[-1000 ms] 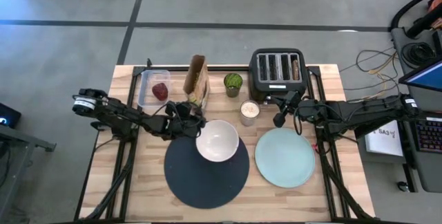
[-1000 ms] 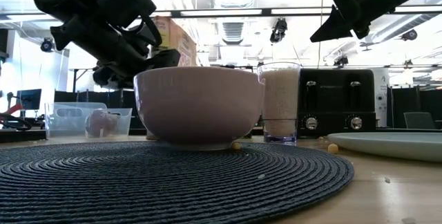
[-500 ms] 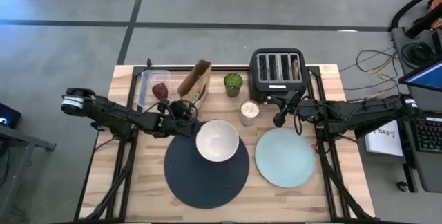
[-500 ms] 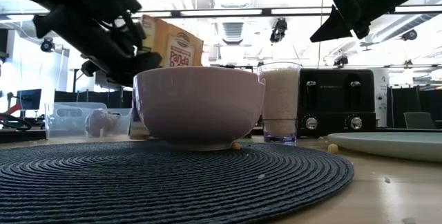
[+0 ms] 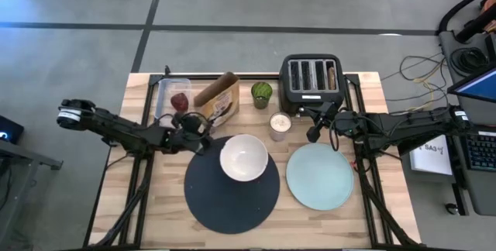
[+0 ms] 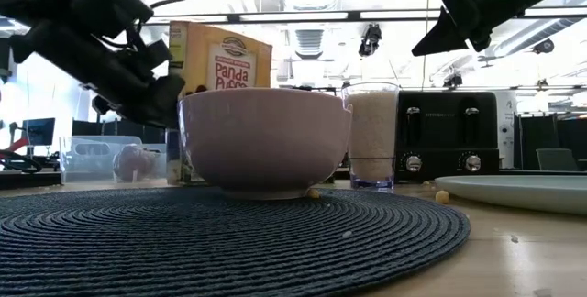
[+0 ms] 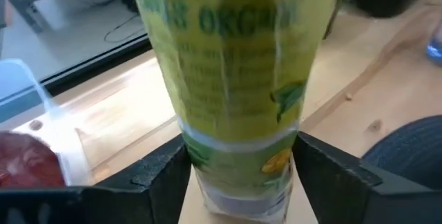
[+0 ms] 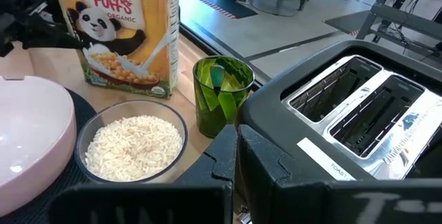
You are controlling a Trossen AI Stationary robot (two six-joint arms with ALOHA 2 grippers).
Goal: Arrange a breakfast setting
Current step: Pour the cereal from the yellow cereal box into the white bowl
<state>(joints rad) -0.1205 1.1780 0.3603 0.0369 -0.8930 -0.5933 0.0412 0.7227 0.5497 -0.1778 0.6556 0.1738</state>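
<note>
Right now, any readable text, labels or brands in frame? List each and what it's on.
"Panda Puffs" and "ORGANIC": front of the cereal box, held by the left gripper.
"Panda Puffs": same box, low view, above the white bowl.
"ORGAN…": box's yellow side, left wrist view; small print below it is blurred.
Toaster silver label: too small to read.

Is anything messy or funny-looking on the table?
Yes. A few cereal bits lie spilled beside the white bowl on the dark mat. The left end effector grips the cereal box, which leans in the high view.
</note>
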